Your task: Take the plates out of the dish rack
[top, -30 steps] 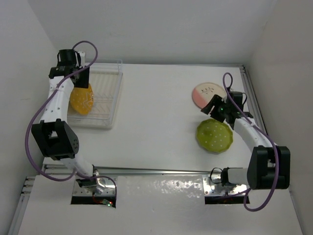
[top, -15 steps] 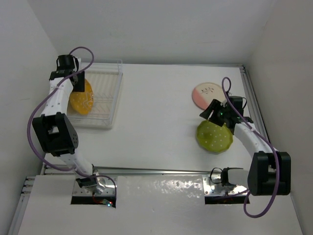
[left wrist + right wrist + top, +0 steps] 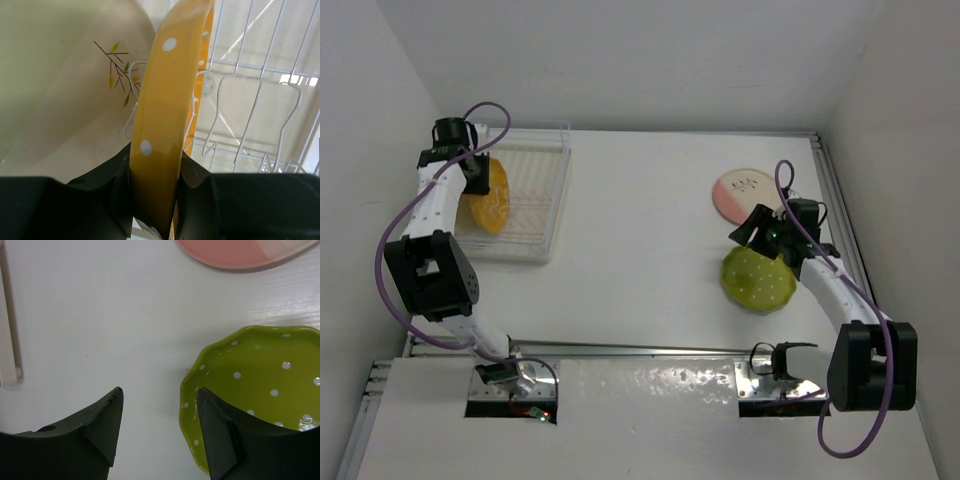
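At the far left corner of the surface sits the dish rack [image 3: 535, 200], and the left hand [image 3: 472, 172] reaches into its left side, clenched on the rim of the orange plate [image 3: 490, 195]: in the wrist view the two fingers [image 3: 192, 187] press against opposite faces of the plate's dotted edge. That orange plate stands on edge between the wire ribs [image 3: 260, 95], leaning a little, its long line running from the near side of the rack toward the far side. The coming pull, I judge, has to go up along the plate's own plane to clear the ribs. The cream plate [image 3: 60, 90] stands just beside it in the rack, close enough that a sideways drag could knock it. Two plates are thus left in the rack. Well apart, toward the right edge of the surface, the green plate [image 3: 760, 280] and the white-and-pink plate [image 3: 745, 193] lie flat. The right hand [image 3: 760, 228] hovers over the green plate's rim, fingers spread and grasping nothing. The left arm is plainly the nearer one for what remains.
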You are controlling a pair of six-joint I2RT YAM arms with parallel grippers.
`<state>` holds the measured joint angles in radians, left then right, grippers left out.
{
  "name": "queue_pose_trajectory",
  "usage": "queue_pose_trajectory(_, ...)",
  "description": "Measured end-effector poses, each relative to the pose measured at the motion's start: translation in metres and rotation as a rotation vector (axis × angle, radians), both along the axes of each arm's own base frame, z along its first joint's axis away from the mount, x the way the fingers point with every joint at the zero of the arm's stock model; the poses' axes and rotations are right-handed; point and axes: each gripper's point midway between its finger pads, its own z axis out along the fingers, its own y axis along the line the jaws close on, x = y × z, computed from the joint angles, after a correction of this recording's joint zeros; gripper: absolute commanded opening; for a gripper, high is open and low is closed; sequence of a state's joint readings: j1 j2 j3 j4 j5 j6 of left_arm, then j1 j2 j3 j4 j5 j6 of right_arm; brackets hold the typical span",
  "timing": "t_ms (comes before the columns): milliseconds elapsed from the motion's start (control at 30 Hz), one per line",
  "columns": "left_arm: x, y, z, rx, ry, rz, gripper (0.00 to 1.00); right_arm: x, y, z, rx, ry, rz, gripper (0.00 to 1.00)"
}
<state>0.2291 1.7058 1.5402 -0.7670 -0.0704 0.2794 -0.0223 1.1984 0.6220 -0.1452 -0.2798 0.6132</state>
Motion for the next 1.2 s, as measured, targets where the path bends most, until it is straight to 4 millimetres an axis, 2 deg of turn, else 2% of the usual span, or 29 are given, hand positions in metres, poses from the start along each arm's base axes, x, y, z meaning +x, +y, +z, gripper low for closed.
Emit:
queue_pose_trajectory(133,-0.004,-0.004,0.005,-0.021,0.012,-0.013,0.00,0.000,-0.001,0.004,-0.012,-0.017,0.005,0.58)
queue_pose_trajectory(233,0.001,-0.005,0.021,-0.020,-0.022,-0.023,0.00,-0.001,-0.001,0.007,-0.020,-0.015,0.015,0.58)
queue_pose_trajectory(367,0.008,-0.004,0.059,0.004,-0.120,-0.034,0.00,0.007,0.001,0.024,-0.025,-0.056,0.044,0.58)
queue_pose_trajectory(467,0.018,-0.004,0.101,0.011,-0.240,-0.029,0.00,0.011,0.004,0.038,-0.022,-0.098,0.071,0.57)
queue_pose_trajectory(600,0.028,-0.020,0.146,-0.040,-0.375,-0.074,0.00,0.010,0.008,0.044,-0.010,-0.113,0.097,0.52)
queue_pose_trajectory(700,0.031,-0.033,0.161,-0.098,-0.420,-0.112,0.00,0.008,0.012,0.043,-0.001,-0.107,0.111,0.52)
queue_pose_trajectory(800,0.030,-0.049,0.165,-0.177,-0.427,-0.147,0.00,0.006,0.019,0.045,0.007,-0.109,0.137,0.55)
queue_pose_trajectory(900,0.026,-0.070,0.170,-0.272,-0.422,-0.204,0.00,0.005,0.034,0.055,0.013,-0.122,0.185,0.60)
queue_pose_trajectory(1000,0.023,-0.100,0.174,-0.331,-0.415,-0.295,0.00,0.009,0.059,0.076,0.010,-0.185,0.263,0.68)
queue_pose_trajectory(1067,0.022,-0.138,0.169,-0.366,-0.397,-0.427,0.00,0.010,0.081,0.093,0.014,-0.250,0.330,0.78)
queue_pose_trajectory(1100,0.019,-0.161,0.163,-0.396,-0.376,-0.505,0.00,0.012,0.088,0.100,0.020,-0.281,0.350,0.99)
queue_pose_trajectory(1133,0.012,-0.189,0.155,-0.439,-0.346,-0.590,0.00,0.013,0.102,0.108,0.037,-0.307,0.386,0.99)
queue_pose_trajectory(1200,-0.006,-0.233,0.137,-0.531,-0.274,-0.726,0.00,0.019,0.118,0.120,0.048,-0.347,0.432,0.99)
